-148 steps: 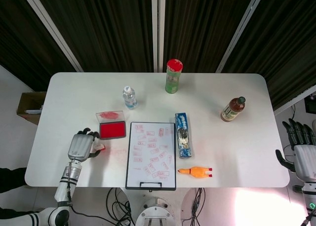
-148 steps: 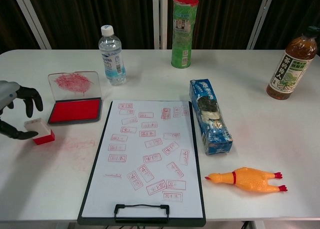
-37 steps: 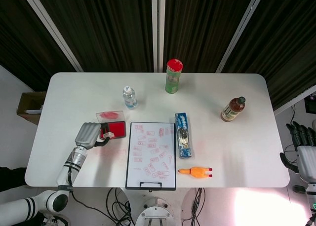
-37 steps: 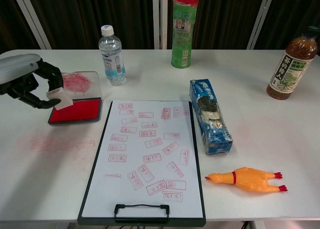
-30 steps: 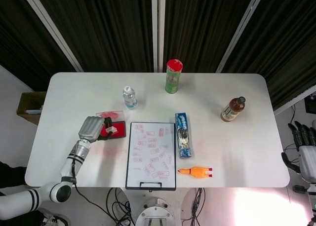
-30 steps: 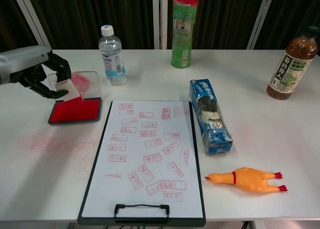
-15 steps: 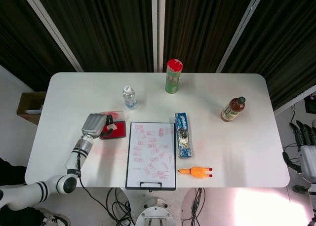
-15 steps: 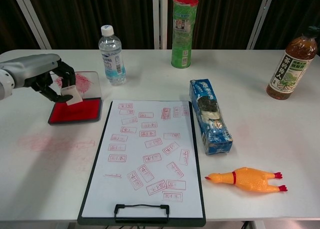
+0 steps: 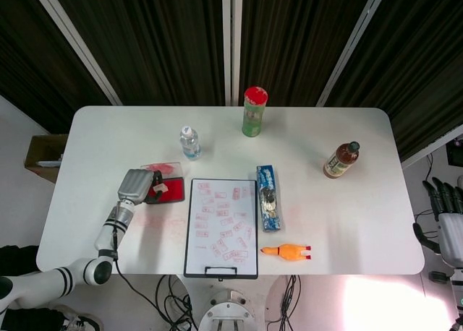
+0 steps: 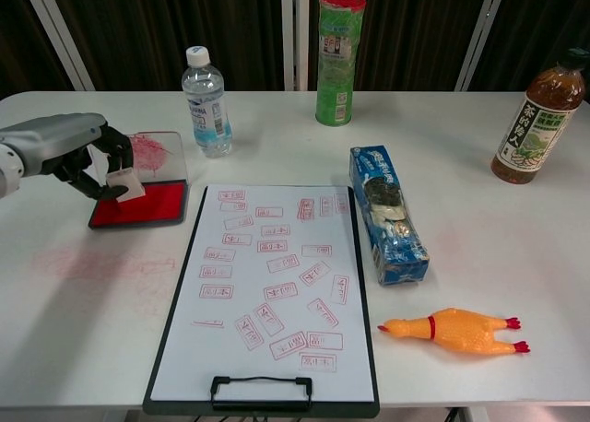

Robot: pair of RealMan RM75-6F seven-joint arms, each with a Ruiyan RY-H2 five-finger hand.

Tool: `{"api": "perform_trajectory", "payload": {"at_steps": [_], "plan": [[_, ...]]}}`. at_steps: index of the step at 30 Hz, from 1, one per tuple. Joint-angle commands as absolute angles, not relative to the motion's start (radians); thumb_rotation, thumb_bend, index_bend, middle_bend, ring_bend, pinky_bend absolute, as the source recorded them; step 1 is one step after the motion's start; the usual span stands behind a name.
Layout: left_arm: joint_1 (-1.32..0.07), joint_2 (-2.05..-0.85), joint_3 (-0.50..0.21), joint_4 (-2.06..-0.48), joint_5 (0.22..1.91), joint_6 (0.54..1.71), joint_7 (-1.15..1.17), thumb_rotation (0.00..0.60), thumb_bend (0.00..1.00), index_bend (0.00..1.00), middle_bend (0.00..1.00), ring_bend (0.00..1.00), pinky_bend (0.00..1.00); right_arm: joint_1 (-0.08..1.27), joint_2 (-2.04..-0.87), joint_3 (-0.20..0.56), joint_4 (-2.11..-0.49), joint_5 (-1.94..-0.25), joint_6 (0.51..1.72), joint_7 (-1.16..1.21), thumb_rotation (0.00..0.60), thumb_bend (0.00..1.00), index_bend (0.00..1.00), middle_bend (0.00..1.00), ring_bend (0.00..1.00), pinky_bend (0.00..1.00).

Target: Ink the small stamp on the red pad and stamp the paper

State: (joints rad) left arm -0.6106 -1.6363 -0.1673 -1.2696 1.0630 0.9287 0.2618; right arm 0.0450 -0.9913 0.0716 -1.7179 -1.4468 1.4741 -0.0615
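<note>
Left hand [image 10: 78, 155]: over the far left part of the red ink pad [image 10: 140, 204], dark fingers [image 10: 109, 191] curled around the small stamp [image 10: 123, 184], holding it. The stamp is a small white block, tilted, its lower end at or just above the red surface; contact cannot be told. The head view shows the same hand [image 9: 137, 185] at the left edge of the pad.

Red ink pad: near the left side of the white worktop [image 10: 479, 256], its clear lid [image 10: 147, 153] folded open behind it and smeared with red ink.

Paper [image 10: 270, 284]: white sheet on a black clipboard [image 10: 262, 407], just right of the pad, covered with many red rectangular stamp marks. Clip at the near edge.

Right hand [image 9: 448, 226]: at the far right edge of the head view, off the worktop and well apart from everything on it, fingers spread and holding nothing. Not seen in the chest view.

Also on the worktop:
- water bottle [image 10: 206, 102], behind the pad and paper
- green tube with a red lid [image 10: 337, 58], upright at the far edge
- brown drink bottle [image 10: 536, 125], far right
- blue packet [image 10: 387, 214], lying just right of the clipboard
- yellow rubber chicken [image 10: 454, 332], lying near the front right
- faint red smudges [image 10: 101, 265] on the worktop surface, in front of the pad
</note>
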Motion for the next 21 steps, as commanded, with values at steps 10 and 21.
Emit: {"api": "perform_trajectory", "payload": {"at_steps": [10, 21], "plan": [[-0.61, -1.661, -0.161, -1.233, 1.065, 0.917, 0.226, 0.6, 0.4, 0.68, 0.7, 1.0, 1.0, 0.048, -0.996, 0.063, -1.719, -1.45, 1.462, -0.068, 0.6, 0.26, 0.0, 0.0, 0.0, 0.0], [-0.607, -1.604, -0.194, -1.323, 1.038, 0.93, 0.215, 0.6, 0.4, 0.69, 0.7, 1.0, 1.0, 0.046, -1.0, 0.06, -1.707, -1.457, 1.464, -0.055, 0.6, 0.26, 0.0, 0.0, 0.0, 0.0]]}}
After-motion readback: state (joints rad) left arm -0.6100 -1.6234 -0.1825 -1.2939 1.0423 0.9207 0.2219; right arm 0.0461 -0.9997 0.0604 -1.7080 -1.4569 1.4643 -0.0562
